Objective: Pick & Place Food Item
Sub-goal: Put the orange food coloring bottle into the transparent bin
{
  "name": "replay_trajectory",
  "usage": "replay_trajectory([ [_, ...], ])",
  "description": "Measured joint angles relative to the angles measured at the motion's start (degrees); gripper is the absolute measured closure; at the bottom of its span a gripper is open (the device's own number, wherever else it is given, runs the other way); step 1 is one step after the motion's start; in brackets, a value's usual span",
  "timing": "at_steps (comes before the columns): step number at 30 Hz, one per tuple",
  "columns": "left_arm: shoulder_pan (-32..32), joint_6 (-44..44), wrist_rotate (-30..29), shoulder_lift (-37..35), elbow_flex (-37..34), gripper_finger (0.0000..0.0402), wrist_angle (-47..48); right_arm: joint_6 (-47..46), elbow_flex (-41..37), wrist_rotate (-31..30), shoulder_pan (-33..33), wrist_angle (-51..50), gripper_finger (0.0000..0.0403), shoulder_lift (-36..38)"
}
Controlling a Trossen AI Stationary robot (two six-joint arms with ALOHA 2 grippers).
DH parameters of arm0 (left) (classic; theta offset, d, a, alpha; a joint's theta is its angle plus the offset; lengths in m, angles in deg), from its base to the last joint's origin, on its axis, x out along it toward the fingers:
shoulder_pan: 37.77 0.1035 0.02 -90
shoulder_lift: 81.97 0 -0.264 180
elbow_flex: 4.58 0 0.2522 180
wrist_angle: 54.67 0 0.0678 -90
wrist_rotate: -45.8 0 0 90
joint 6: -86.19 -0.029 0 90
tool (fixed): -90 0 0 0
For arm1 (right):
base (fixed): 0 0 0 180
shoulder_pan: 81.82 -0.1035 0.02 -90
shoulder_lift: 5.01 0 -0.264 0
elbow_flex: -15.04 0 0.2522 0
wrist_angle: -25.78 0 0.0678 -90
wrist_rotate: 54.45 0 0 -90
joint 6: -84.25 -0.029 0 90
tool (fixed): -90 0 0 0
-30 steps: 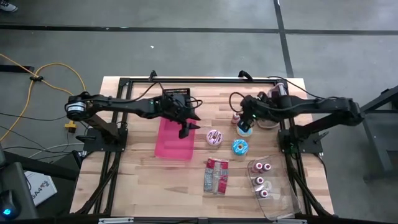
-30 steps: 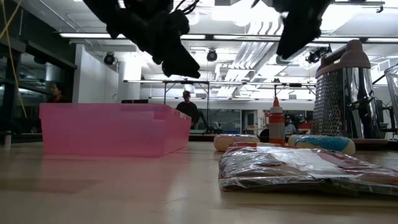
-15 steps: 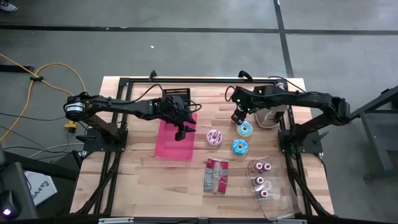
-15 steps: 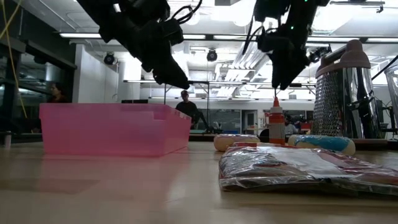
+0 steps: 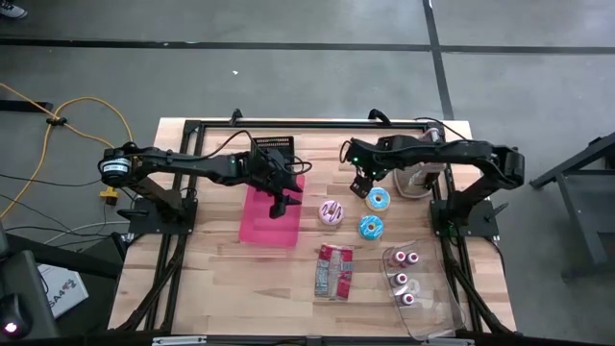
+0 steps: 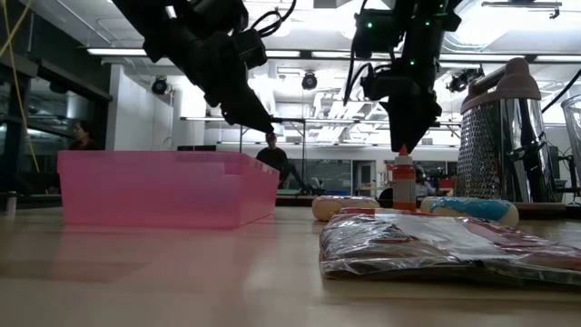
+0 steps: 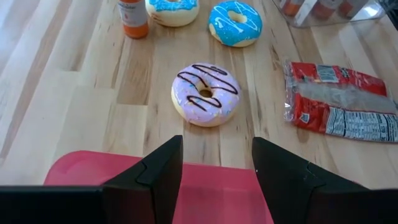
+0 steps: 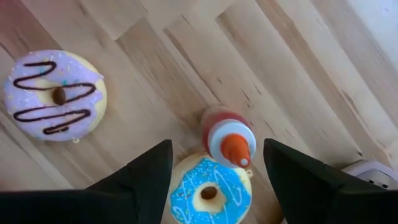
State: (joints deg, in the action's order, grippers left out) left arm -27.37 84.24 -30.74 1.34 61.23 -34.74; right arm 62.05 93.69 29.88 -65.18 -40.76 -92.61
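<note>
Three doughnuts lie flat on the wooden table: a purple one [image 5: 332, 212] [image 7: 205, 93] and two blue ones [image 5: 378, 200] [image 5: 371, 228]. A small red-capped bottle [image 8: 229, 140] stands upright beside the farther blue doughnut [image 8: 210, 190]. A red snack pack [image 5: 334, 271] lies toward the near edge. My left gripper [image 7: 216, 146] hangs open above the pink tray [image 5: 271, 216], at the tray's end nearest the purple doughnut, and holds nothing. My right gripper [image 8: 216, 146] points steeply down, open, above the bottle, its fingers either side of it and clear of it.
A metal grater [image 6: 508, 136] stands at the far right. A clear box of small bottles sits near the right front corner. Bare wood lies left of the tray and along the near edge.
My right gripper has come down and gone toward the table's left edge, from over the blue doughnut to over the bottle, tipping more steeply downward.
</note>
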Motion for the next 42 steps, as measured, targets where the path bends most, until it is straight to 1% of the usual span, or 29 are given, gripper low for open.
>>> replay_trajectory([
  [18,0.0,-0.2,0.1,0.0,0.0,0.0215,0.4,-3.4,0.0,0.2,0.9,-0.7,0.0164,0.0],
  [23,0.0,-0.2,1.3,0.0,0.0,0.0215,0.4,-4.3,0.0,0.2,1.5,-0.8,0.0164,-1.0],
  [26,0.0,-0.2,1.5,0.0,0.0,0.0215,0.4,-4.3,0.0,1.3,1.5,-0.5,0.0164,-0.9],
  [38,0.0,-0.2,1.5,0.0,0.0,0.0215,0.4,-5.2,0.0,1.7,1.7,-0.6,0.0164,-0.9],
  [42,0.0,-0.2,1.6,0.0,0.0,0.0215,0.4,-6.1,0.0,3.1,1.7,-0.6,0.0164,-0.9],
])
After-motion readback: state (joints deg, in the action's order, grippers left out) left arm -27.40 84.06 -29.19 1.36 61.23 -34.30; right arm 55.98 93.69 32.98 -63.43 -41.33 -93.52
